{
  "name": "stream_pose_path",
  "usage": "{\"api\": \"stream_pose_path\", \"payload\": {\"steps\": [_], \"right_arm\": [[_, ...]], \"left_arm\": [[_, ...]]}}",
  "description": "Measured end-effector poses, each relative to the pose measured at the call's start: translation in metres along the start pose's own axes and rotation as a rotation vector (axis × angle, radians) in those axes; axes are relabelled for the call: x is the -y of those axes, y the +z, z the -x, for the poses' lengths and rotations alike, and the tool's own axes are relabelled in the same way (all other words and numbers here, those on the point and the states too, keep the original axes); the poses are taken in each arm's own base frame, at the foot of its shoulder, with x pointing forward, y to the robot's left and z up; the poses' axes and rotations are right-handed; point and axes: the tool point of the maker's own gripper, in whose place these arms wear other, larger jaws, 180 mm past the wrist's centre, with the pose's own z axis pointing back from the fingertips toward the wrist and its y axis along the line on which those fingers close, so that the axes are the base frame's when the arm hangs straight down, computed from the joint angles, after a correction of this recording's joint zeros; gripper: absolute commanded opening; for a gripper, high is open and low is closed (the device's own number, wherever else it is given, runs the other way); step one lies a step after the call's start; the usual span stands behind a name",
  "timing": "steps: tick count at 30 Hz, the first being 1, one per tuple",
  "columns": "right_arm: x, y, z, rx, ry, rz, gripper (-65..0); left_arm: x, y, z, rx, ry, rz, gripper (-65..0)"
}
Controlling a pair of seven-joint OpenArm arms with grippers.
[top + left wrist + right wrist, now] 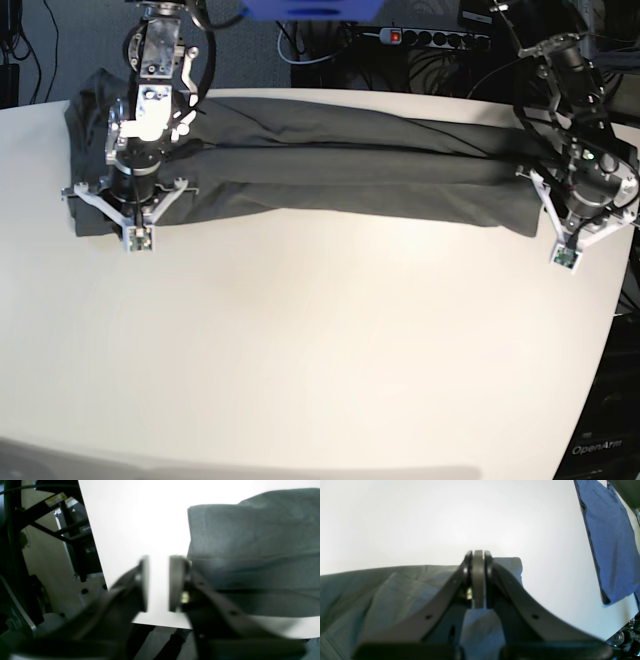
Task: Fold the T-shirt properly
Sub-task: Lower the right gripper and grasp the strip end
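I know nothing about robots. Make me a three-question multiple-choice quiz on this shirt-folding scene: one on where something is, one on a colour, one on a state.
1. Where does the T-shirt lie on the table?
A. Along the far side, as a long band
B. Bunched in the near corner
C. Hanging off the near edge

2. What colour is the T-shirt?
A. Bright red
B. Dark charcoal grey
C. White

3. How do the right gripper's jaws stand?
A. Wide apart
B. Shut together
C. Holding a cup

Answers:
1 A, the base view shows it stretched between the two arms near the far edge.
2 B, it looks dark grey in every view.
3 B, the right wrist view shows no gap between them.
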Motion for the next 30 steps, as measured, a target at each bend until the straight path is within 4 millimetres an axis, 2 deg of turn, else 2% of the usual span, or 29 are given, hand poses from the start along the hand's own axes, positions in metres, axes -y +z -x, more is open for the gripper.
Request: {"api": "stream_pose_path", "payload": {"steps": [1,5,12,15,19,24,30], "right_arm": [[0.000,0.000,0.000,0.000,0.000,0.000,-64.3],[0.000,0.000,0.000,0.000,0.000,0.000,-64.3],[-0.007,-0.005,0.008,-0.019,0.044,-0.037,-64.3],[-0.006,-0.005,0.009,-0.020,0.045,-0.036,-64.3],[-0.008,-0.007,0.009,-0.016,0.046,-0.039,-64.3],[-0.025,-0.018,0.040,-0.100,0.080,-0.088,-64.3],[-0.022,-0.022,0.039,-0.098,0.076,-0.077,-64.4]], "left_arm": [[0.000,-0.001,0.002,-0.010,0.001,0.002,-63.1],[0.009,-0.007,0.013,-0.060,0.010,0.032,-62.8],[0.022,-0.032,0.020,-0.118,0.034,0.102,-62.8],[0.024,-0.032,0.022,-0.122,0.036,0.107,-62.8],[0.038,-0.030,0.015,-0.104,0.049,0.135,-62.8],[0.026,-0.023,0.009,-0.085,0.041,0.093,-62.8],[0.022,-0.018,0.011,-0.111,0.038,0.078,-62.8]]}}
